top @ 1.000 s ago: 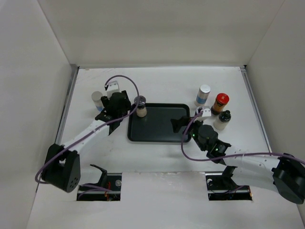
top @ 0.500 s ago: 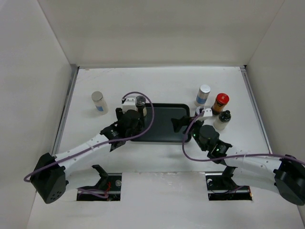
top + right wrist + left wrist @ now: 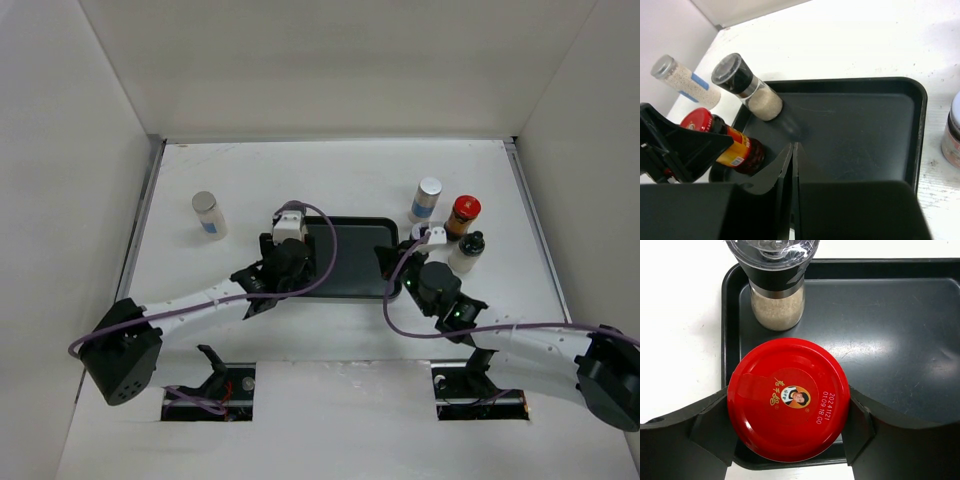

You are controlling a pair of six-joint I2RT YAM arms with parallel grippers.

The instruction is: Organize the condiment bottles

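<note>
Black fingers of the left gripper clamp the red-lidded jar at the near-left corner of the black tray, just near of the pale-filled grinder in its far-left corner. The right gripper is pressed closed on nothing above the tray's right side. On the bench, one silver-capped shaker stands left of the tray; another shaker, a second red jar and a black-capped bottle stand right.
</note>
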